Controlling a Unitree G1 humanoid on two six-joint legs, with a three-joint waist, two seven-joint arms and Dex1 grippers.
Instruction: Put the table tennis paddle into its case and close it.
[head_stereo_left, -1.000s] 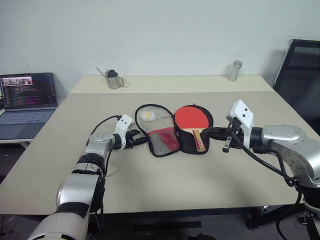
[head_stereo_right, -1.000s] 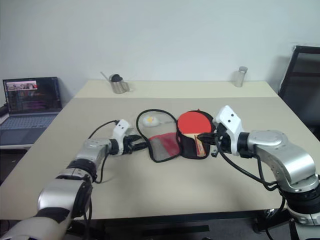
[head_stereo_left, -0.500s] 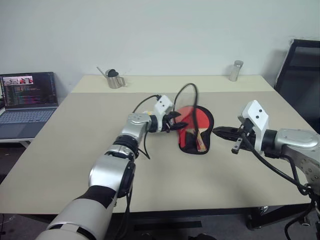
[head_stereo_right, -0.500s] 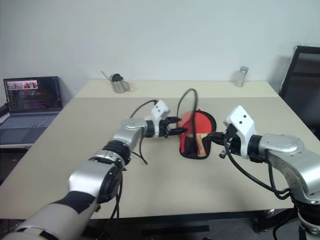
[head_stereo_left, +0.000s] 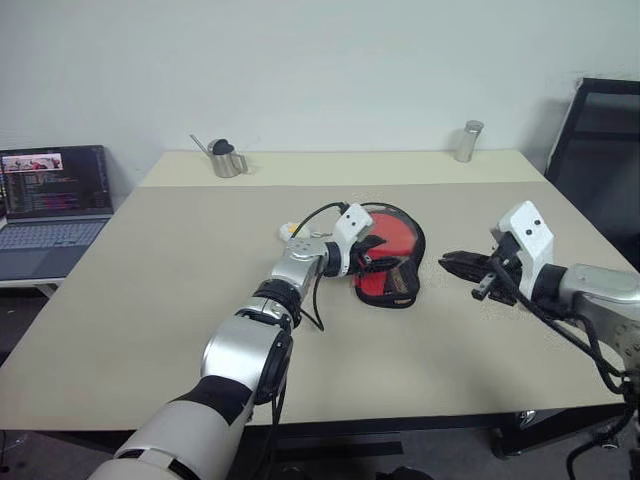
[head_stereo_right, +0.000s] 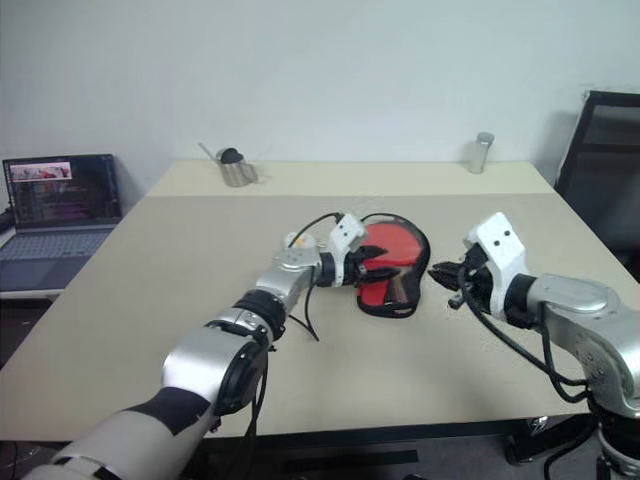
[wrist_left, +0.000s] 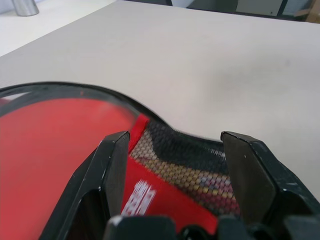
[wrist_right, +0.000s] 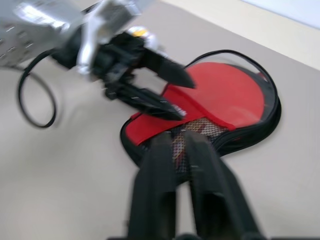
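Note:
The black case (head_stereo_left: 417, 250) lies at mid-table with the red blade of the table tennis paddle (head_stereo_left: 396, 231) inside it. The case's red mesh-lined flap (wrist_right: 160, 112) is folded over the lower part of the paddle and the handle shows through its mesh. My left gripper (head_stereo_left: 383, 263) reaches over the case from the left. Its fingers (wrist_left: 116, 160) stand apart, with the flap's edge between them. My right gripper (head_stereo_left: 447, 263) hovers just right of the case, pointing at it. It holds nothing, and a narrow gap shows between its fingers (wrist_right: 160, 165).
A small white and yellow object (head_stereo_left: 290, 230) lies left of the case, behind my left arm. A metal pot (head_stereo_left: 228, 158) and a metal cylinder (head_stereo_left: 466, 141) stand at the table's far edge. Left of the table is a laptop (head_stereo_left: 55, 195), and a black chair (head_stereo_left: 600, 150) is at the right.
My left gripper swung right, carrying the case's flap up and over onto the paddle. My right gripper drew back to the right, away from the handle, and its fingers parted a little.

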